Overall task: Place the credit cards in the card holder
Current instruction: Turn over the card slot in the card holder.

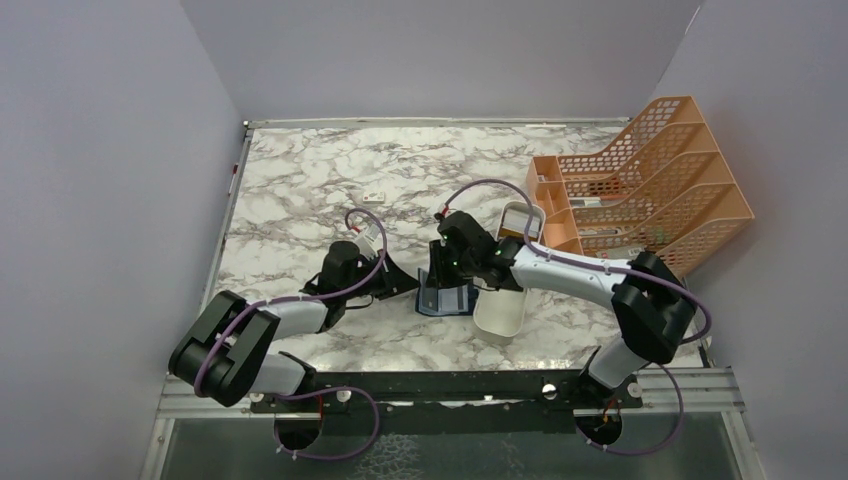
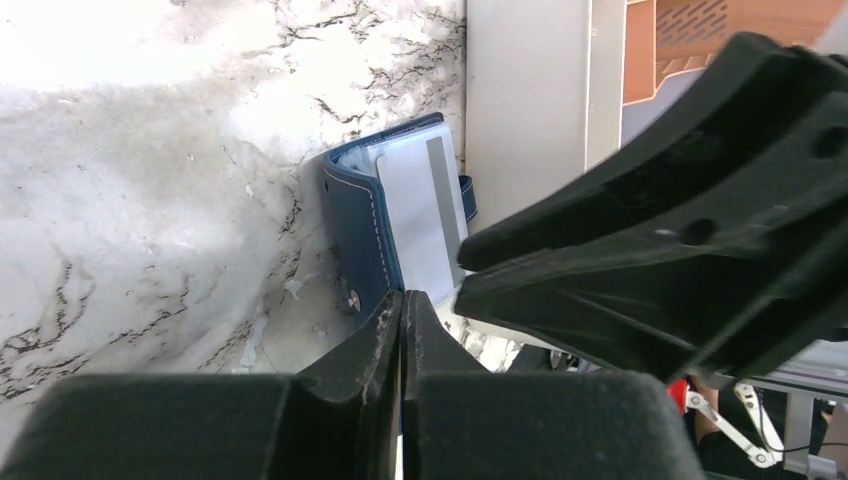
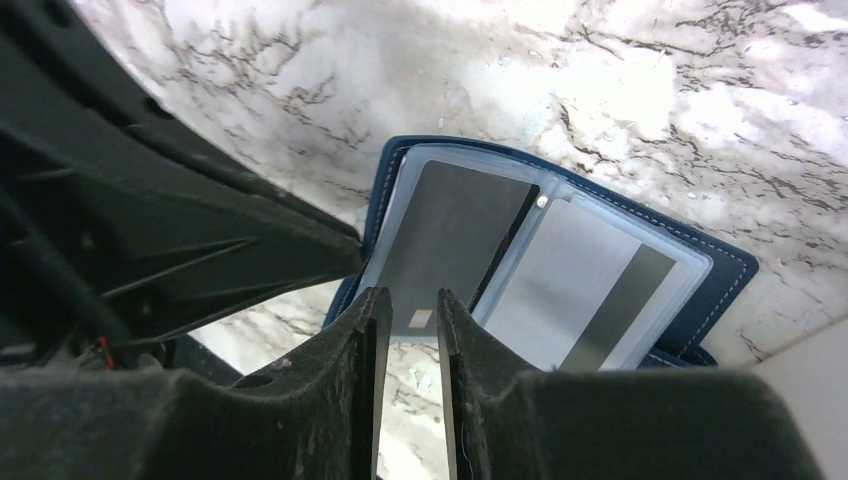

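- The left end effector [image 2: 402,312] is fully closed, its two fingers pressed flat together with nothing seen between them. Its tip sits low over the marble bench [image 1: 300,190], just beside the left edge of the card holder and near the small metal snap there.
- A small white block [image 1: 375,196] lies on the bench well to the far side of both arms, apart from everything else.
- The card holder [image 3: 735,265], a navy-blue bifold case, lies open on the bench between the two end effectors, towards the near middle. Its clear plastic sleeves face up and its right edge is just beside the white tray.
- Two credit cards sit inside the sleeves. A dark card [image 3: 455,235] is in the left pocket and a light grey card with a dark stripe [image 3: 575,290] is in the right pocket. In the left wrist view only the grey striped card shows clearly.
- The right end effector [image 3: 405,305] hovers right over the near edge of the dark card's pocket. Its fingers are narrowly apart, with the card's edge and the bench visible through the slit. They do not appear to hold anything.
- The long white oblong tray [image 1: 500,318] lies on the bench just right of the card holder, partly under the right arm.
- The orange mesh file rack [image 1: 650,190] stands at the far right corner of the bench, touching the far end of the tray.
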